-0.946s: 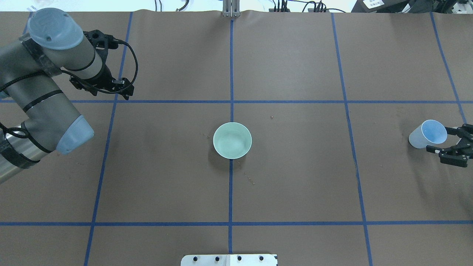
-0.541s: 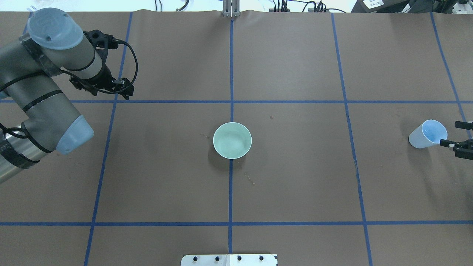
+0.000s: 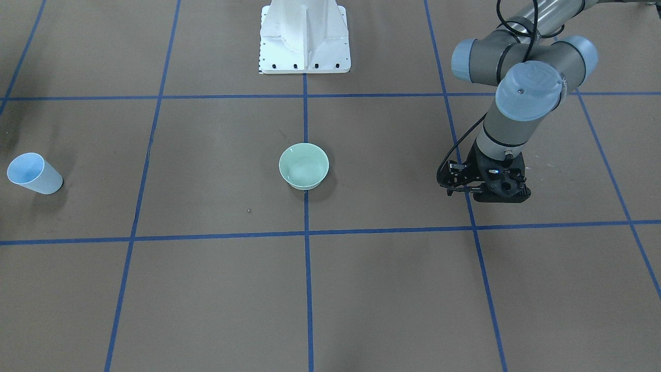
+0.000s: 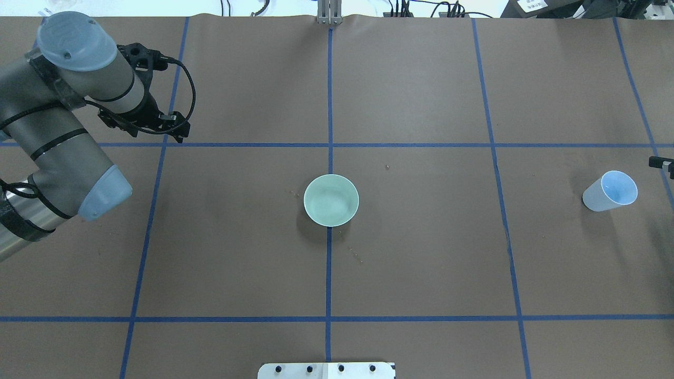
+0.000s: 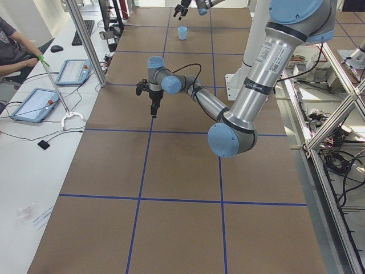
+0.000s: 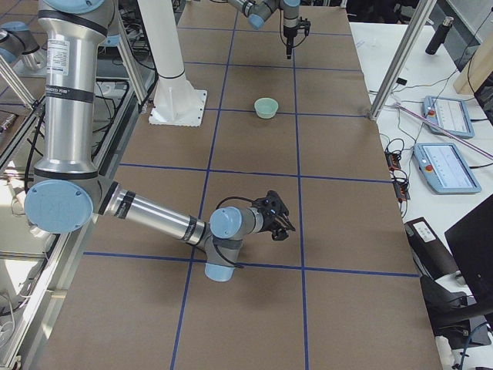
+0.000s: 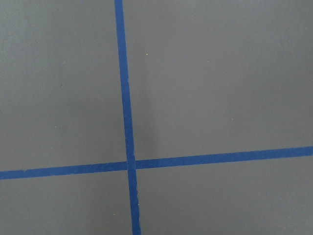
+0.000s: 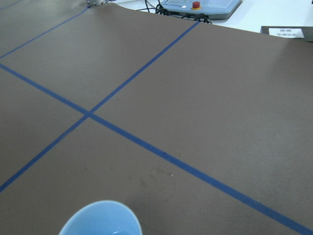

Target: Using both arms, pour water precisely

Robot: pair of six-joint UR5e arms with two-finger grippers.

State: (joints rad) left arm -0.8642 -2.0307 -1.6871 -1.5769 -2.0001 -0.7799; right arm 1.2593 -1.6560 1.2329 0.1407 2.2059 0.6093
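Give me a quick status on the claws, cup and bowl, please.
Left claw over tape crossing; right claw off the cup; both jaws open. Cup upright, unheld. Bowl centre, nothing between them.

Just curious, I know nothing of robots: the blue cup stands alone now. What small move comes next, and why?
Likely the right gripper draws further from the blue cup: it has been backing off, the cup stands upright and untouched, and the left gripper hangs far away.
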